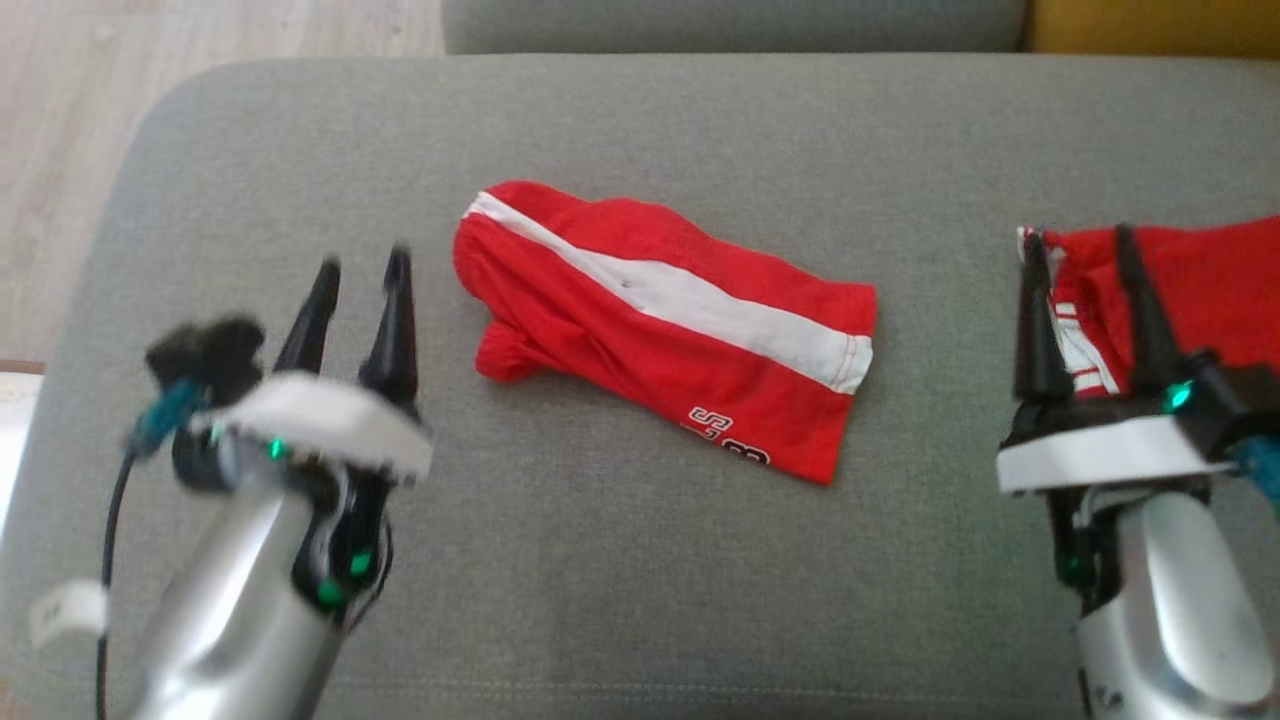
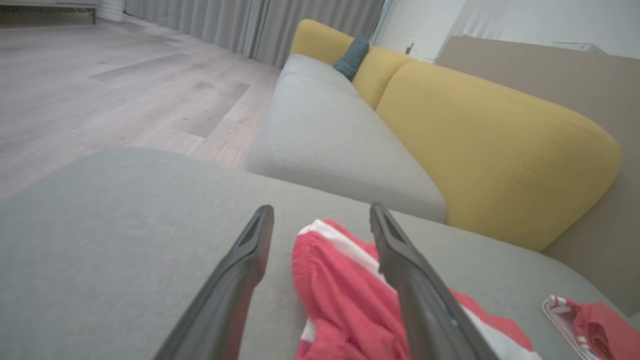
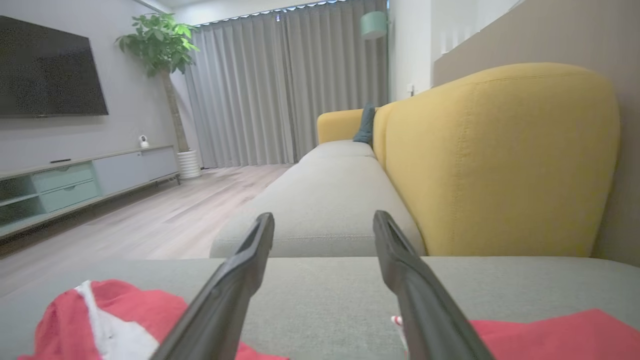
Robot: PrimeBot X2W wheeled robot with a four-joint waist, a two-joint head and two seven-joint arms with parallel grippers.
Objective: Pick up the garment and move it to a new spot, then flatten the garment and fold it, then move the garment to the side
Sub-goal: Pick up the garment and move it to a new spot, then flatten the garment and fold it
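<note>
The garment (image 1: 660,320) is red with a white stripe and white lettering. It lies folded in the middle of the grey cushion (image 1: 600,600). My left gripper (image 1: 360,265) hovers just left of it, open and holding nothing. In the left wrist view the garment (image 2: 340,290) shows between and below the open left gripper (image 2: 321,207). My right gripper (image 1: 1085,240) is open at the right, above the edge of a second red garment (image 1: 1200,290). The right wrist view has the right gripper (image 3: 322,214) open, with the folded garment (image 3: 100,315) at lower left.
The second red garment (image 2: 590,320) with white trim lies at the cushion's right side. Beyond the cushion are a grey sofa seat (image 3: 325,200) and its yellow backrest (image 3: 500,160). Wooden floor (image 1: 60,150) runs past the cushion's left edge.
</note>
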